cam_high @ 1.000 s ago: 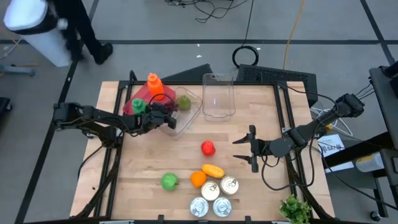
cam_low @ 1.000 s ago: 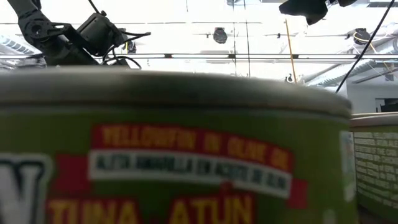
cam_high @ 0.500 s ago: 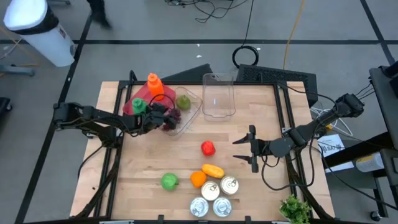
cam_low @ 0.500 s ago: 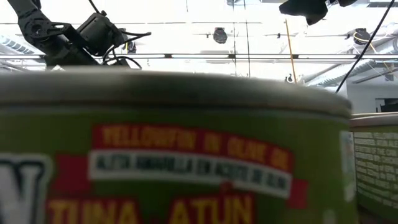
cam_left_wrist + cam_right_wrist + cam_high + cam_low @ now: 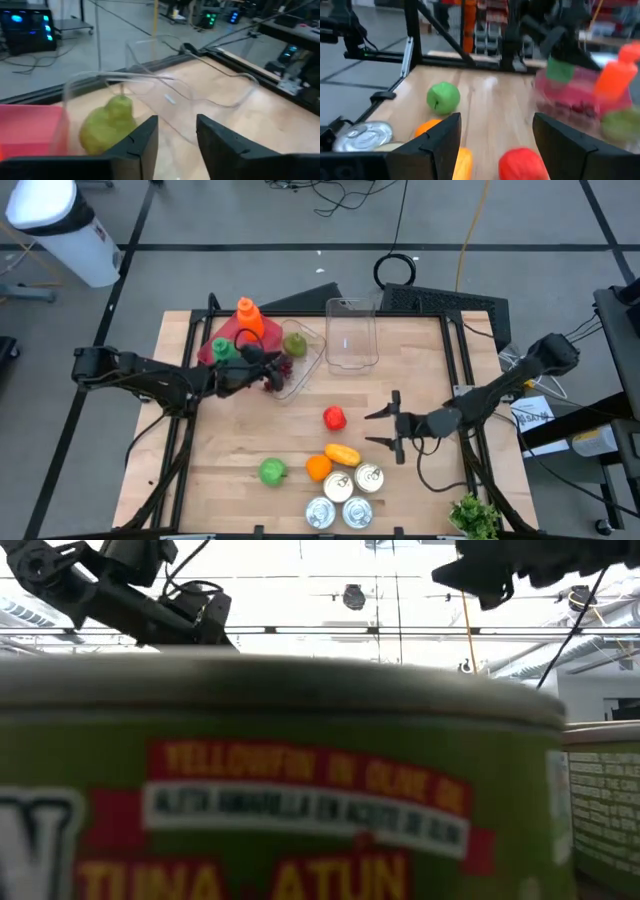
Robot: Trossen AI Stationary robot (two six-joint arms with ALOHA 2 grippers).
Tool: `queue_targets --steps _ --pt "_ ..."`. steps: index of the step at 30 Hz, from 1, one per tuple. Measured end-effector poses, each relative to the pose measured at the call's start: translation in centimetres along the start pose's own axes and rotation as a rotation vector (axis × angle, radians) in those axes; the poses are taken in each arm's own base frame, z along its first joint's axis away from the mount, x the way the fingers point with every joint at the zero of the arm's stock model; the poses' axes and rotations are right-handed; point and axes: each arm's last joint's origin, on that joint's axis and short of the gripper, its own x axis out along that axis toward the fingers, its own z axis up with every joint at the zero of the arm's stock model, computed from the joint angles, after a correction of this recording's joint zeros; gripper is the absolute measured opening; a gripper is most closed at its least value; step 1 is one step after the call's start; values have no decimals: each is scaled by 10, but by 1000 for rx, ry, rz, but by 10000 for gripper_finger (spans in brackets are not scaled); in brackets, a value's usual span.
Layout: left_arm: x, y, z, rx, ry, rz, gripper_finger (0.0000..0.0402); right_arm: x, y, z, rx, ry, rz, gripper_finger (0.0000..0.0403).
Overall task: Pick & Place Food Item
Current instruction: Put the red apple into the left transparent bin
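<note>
Wooden table (image 5: 250,430) seen from above, with me reaching over it on two dark arms. I place everything by the red tomato (image 5: 334,417) lying near the table's middle.

My left gripper (image 5: 262,367) hangs to the left of the tomato and farther back, over the near edge of a clear plastic container (image 5: 310,360). Its fingers (image 5: 145,137) stand a little apart with nothing between them. Inside that container lie a green pear (image 5: 107,122) and, just past my fingertips, a bunch of dark grapes (image 5: 281,369). A red box (image 5: 222,340), a green bottle (image 5: 221,350) and an orange bottle (image 5: 247,316) crowd the container's left end. A second clear container (image 5: 351,335) stands behind the tomato, slightly right.

My right gripper (image 5: 390,428) sits just right of the tomato, apart from it, pointing towards it. Its jaws are spread wide and empty; the tomato shows between my fingers (image 5: 432,142) in the wrist view.

In front of the tomato lie a yellow pepper (image 5: 343,453), an orange fruit (image 5: 318,467) and, farther left, a green apple (image 5: 272,471). Four tins (image 5: 340,495) cluster in front of those, one of them, labelled tuna, filling the low camera. Green lettuce (image 5: 474,516) sits far right at the front edge.
</note>
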Motion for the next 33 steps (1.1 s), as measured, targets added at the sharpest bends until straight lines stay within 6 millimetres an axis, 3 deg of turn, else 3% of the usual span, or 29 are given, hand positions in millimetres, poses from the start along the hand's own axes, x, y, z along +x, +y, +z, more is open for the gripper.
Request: queue_targets --steps 3,7,15,18,23,27,33 --pt "-4 -8 3 -26 -34 -58 182 12 -1 -16 -72 -8 -26 233" --pt "-9 -17 5 -51 -57 -148 245 40 -14 -26 -2 87 -86 248" --pt "-16 -32 10 -9 -66 -416 331 87 -31 -42 7 360 -69 323" --pt "-19 -36 7 4 -44 -467 345 92 -35 -55 2 417 -86 344" --pt "-23 -54 -1 91 52 -600 348 92 -38 -61 7 456 -100 354" --pt "-16 -87 2 221 181 -612 349 91 -38 -57 5 447 -98 350" --pt "18 -138 -5 358 402 -553 349 80 -41 -37 -10 405 -89 350"
